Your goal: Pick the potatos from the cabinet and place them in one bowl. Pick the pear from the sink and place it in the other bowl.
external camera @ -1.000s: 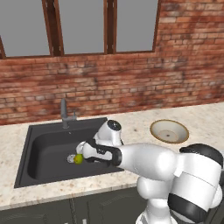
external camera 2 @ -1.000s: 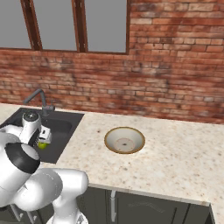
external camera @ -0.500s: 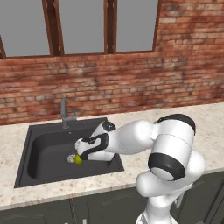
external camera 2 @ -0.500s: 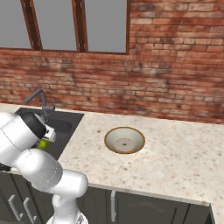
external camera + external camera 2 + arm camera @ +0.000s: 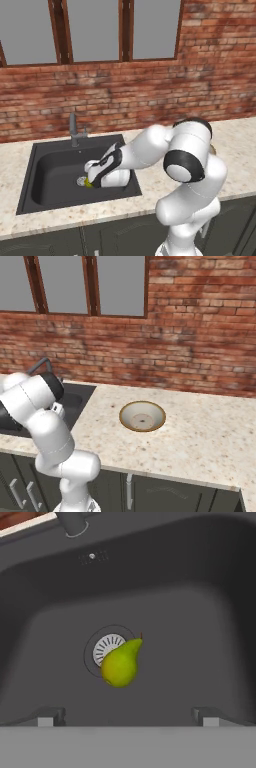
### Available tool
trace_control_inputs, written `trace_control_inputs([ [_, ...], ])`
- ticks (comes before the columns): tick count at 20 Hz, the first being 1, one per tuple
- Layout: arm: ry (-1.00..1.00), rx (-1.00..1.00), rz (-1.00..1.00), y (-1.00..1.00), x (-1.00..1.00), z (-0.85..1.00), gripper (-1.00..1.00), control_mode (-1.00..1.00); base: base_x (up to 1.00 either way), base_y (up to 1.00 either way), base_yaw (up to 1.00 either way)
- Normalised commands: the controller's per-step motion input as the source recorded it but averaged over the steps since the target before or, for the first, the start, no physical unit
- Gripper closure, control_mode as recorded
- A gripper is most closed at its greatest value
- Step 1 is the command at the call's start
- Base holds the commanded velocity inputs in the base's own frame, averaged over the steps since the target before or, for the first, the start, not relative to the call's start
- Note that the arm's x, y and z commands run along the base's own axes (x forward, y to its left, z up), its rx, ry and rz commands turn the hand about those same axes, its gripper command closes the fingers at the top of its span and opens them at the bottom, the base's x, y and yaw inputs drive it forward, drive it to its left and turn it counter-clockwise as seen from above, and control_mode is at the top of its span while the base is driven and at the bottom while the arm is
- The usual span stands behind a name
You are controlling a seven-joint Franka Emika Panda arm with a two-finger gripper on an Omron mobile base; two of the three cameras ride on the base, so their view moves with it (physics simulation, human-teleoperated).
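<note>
Your gripper (image 5: 128, 718) hangs over the sink (image 5: 210, 627), jaws spread wide, holding nothing; pear (image 5: 121, 662) lies ahead between them, overlapping the drain (image 5: 102, 648).

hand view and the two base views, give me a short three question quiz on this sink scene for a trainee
1. True or false: the small yellowish-green pear lies partly over the round silver drain in the black rectangular sink.
2. Multiple choice: the pincer is (a) shut on the pear, (b) open with the pear between and beyond its fingertips, (c) over the bowl.
3. Fill in: the shallow cream-white bowl with a tan-olive rim sits on the speckled ____, holding nothing.

Key: 1 true. 2 b. 3 counter.
</note>
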Motion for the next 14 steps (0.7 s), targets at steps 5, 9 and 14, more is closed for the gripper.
trace_control_inputs([
  [5, 0.00, 0.00, 0.00, 0.03, 0.01, -0.15, -1.00, -1.00, 0.00, 0.00, 0.00],
  [9, 0.00, 0.00, 0.00, 0.09, 0.10, -0.16, -1.00, -1.00, 0.00, 0.00, 0.00],
  [14, 0.00, 0.00, 0.00, 0.23, 0.20, -0.14, -1.00, -1.00, 0.00, 0.00, 0.00],
])
